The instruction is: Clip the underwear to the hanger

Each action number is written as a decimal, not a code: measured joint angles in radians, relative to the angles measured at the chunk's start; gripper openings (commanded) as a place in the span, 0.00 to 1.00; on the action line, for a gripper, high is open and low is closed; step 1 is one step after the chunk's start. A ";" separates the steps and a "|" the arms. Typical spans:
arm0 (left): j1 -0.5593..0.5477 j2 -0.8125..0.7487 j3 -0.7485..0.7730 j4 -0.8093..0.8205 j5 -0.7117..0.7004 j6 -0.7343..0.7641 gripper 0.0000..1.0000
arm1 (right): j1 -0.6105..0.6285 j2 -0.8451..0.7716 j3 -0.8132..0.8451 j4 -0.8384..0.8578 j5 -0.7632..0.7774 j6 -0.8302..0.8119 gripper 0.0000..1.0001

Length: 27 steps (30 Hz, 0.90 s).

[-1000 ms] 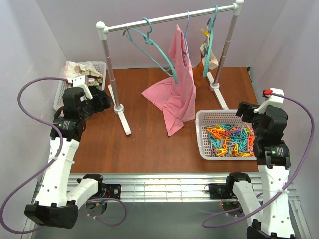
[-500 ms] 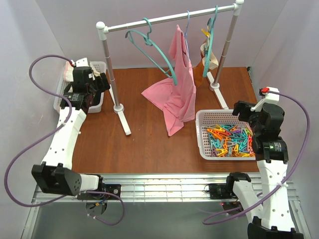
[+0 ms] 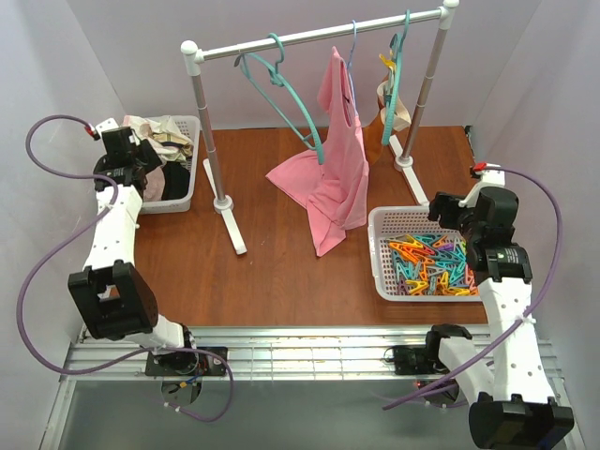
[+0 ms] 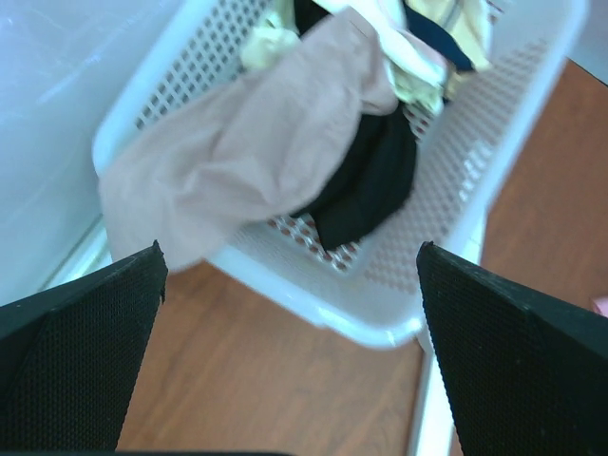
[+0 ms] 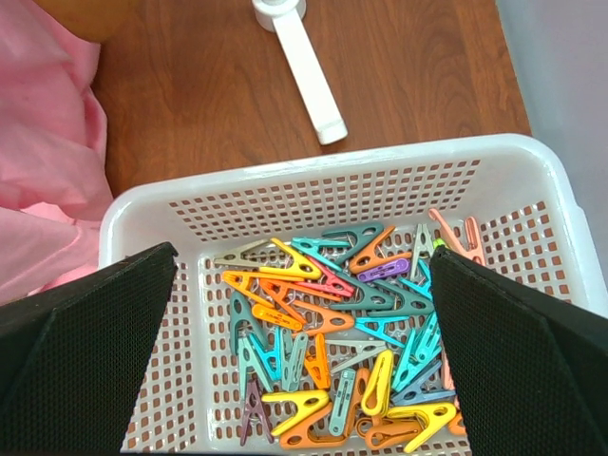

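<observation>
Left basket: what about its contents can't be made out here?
- Left wrist: underwear blurred, shape unclear; it covers part of the black garment.
- Left wrist: basket's far end cut off by the top edge.
- Top: left gripper hides part of the basket; contents too small.

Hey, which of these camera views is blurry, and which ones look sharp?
Left wrist view: soft and smeared, the laundry basket mesh fuzzy. Right wrist view: sharp, the clips crisp. Top view: sharp and evenly lit.
</observation>
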 measured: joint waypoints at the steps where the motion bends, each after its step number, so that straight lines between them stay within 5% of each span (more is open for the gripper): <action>1: 0.021 0.023 0.000 0.023 0.003 0.008 0.95 | 0.000 0.014 0.000 0.001 0.000 -0.004 0.97; 13: 0.058 0.435 0.111 0.180 -0.011 0.109 0.85 | 0.000 0.156 -0.003 0.059 -0.042 0.016 0.92; 20: 0.060 0.489 0.111 0.210 -0.021 0.145 0.68 | 0.000 0.216 -0.013 0.082 -0.045 0.018 0.91; 27: 0.060 0.514 0.109 0.244 -0.026 0.184 0.64 | 0.000 0.272 -0.015 0.096 -0.083 0.017 0.89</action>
